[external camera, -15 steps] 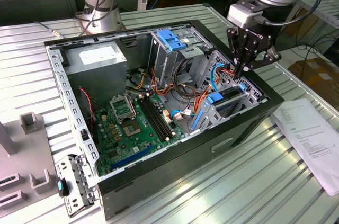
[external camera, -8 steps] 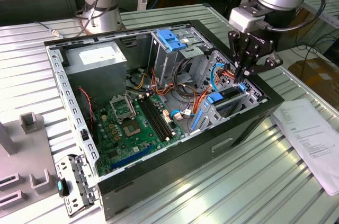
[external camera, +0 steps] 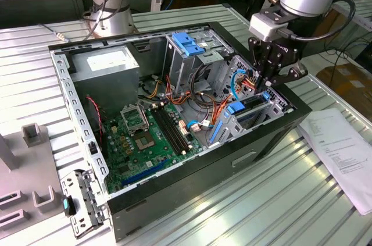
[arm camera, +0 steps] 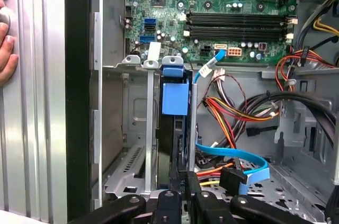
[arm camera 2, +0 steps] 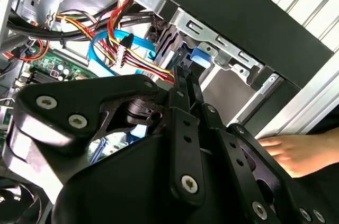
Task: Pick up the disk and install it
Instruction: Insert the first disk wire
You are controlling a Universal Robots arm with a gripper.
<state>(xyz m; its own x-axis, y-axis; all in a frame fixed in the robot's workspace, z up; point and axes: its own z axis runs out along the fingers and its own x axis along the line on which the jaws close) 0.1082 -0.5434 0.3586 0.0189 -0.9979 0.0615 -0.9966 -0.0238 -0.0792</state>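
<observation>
**Step in hand:** installation. The disk point(external camera: 251, 110) stood on edge, partly lowered into the drive bay at the front corner of the open computer case point(external camera: 192, 183). The tool point(external camera: 272, 83) appeared clenched on the disk's upper edge.

**Next move, as judged:** seating would call for a straight push along the bay guides, clear of the blue cable point(arm camera: 233, 156) just beside it.

**Surroundings:** the case lay on a ribbed metal tabletop point(external camera: 232, 220). A paper sheet point(external camera: 343, 147) lay nearby, and a person's hand point(arm camera: 6, 49) rested on the tabletop.
</observation>
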